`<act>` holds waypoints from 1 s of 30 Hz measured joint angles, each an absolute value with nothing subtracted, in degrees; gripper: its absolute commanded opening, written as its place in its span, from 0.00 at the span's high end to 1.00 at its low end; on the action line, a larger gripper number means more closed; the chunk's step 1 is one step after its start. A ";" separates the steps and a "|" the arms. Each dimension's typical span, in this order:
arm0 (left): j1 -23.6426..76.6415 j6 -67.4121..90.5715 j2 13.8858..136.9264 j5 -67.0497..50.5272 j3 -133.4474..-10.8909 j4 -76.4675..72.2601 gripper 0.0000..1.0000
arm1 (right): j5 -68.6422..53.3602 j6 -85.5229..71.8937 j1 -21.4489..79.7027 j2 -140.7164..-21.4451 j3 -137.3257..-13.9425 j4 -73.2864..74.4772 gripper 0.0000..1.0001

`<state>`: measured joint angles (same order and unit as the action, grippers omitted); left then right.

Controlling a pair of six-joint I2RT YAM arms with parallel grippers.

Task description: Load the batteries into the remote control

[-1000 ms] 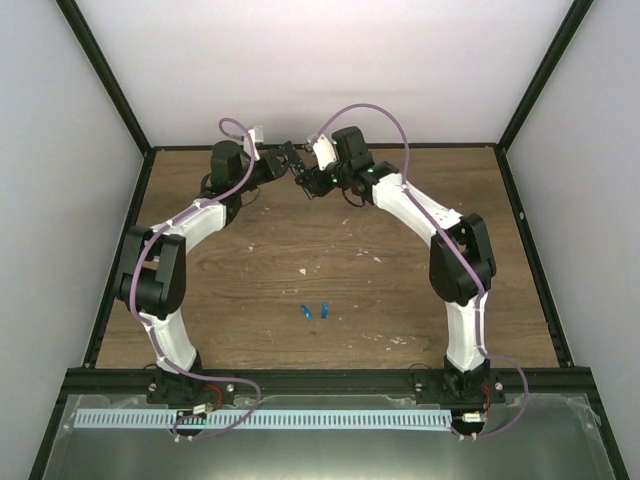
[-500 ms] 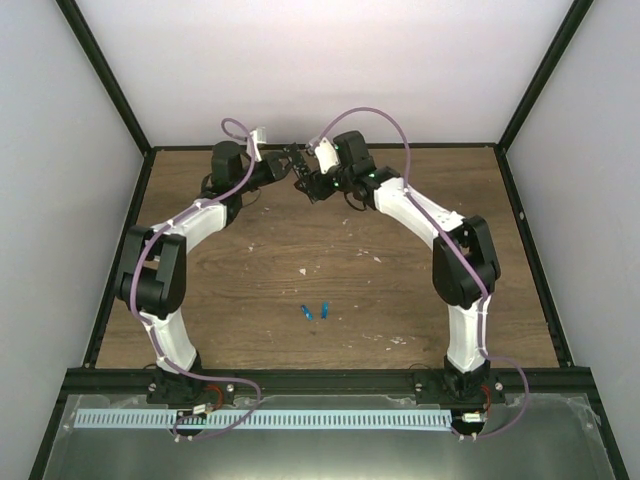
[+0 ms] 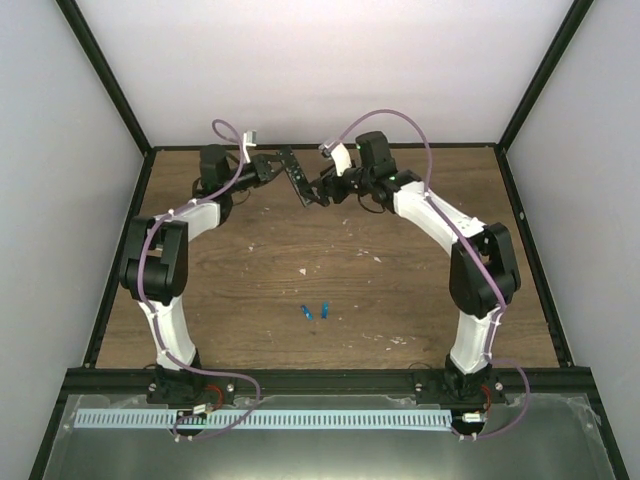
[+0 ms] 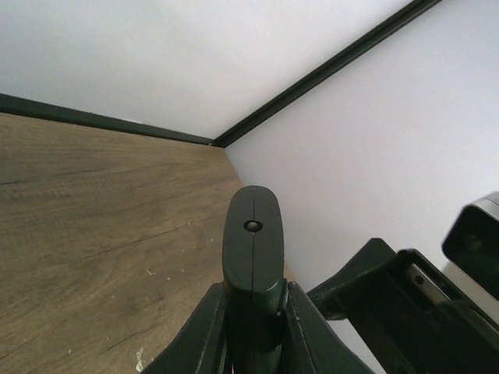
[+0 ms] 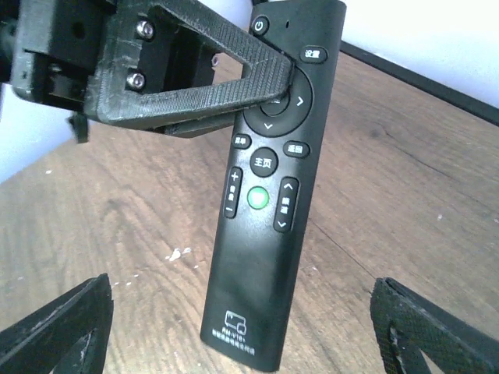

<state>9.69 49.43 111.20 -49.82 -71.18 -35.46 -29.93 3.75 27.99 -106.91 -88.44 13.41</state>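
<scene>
Remote [image 5: 269,234] up off table [image 3: 420,290] near the far edge, button face toward right wrist camera, lower end free. Pinched at the upper end by left gripper [image 3: 278,166], clenched tight, one finger [image 5: 226,86] lying across the ring pad. Seen end-on from left wrist, sits square between both fingers. Right gripper [image 3: 322,190] just beside, released and spread wide, fingertips [image 5: 58,327] flanking the lower end without touching it. Batteries [image 3: 307,313] well apart from all this, lying side by side in mid-table, untouched.

Looks like a handover or regrasp, with loading not yet begun. Back of remote hidden in every view, so cannot tell whether the compartment is open; probably worth checking before anything else. Keep the left pinch firm, since a long bar held by one end can swing. Turn the back upward or toward the free gripper, slowly. Lay remote flat and steady if possible, rather than loading in the air. Send right gripper down for one battery at a time, gripping across the middle of the cylinder. Mind polarity and the small size: easy to roll or drop.
</scene>
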 measured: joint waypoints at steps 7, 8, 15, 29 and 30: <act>8.99 52.18 111.20 -55.09 -68.73 -43.13 1.00 | -42.94 3.84 25.28 -106.54 -88.03 14.15 0.20; 8.99 52.62 111.20 -56.03 -68.38 -44.49 1.00 | -44.73 3.97 25.19 -106.56 -88.07 14.63 0.22; 8.97 57.63 111.20 -62.15 -67.35 -56.38 1.00 | -54.43 5.78 25.34 -108.75 -90.94 19.20 0.34; 8.54 70.15 114.32 -66.13 -67.42 -74.87 1.00 | -58.76 8.14 25.34 -109.19 -91.46 23.29 0.54; 8.54 70.19 114.32 -66.22 -67.42 -74.89 1.00 | -58.78 8.12 25.34 -109.19 -91.46 23.35 0.54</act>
<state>8.54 70.19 114.32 -66.22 -67.42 -74.89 -58.78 8.12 25.34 -109.19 -91.46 23.35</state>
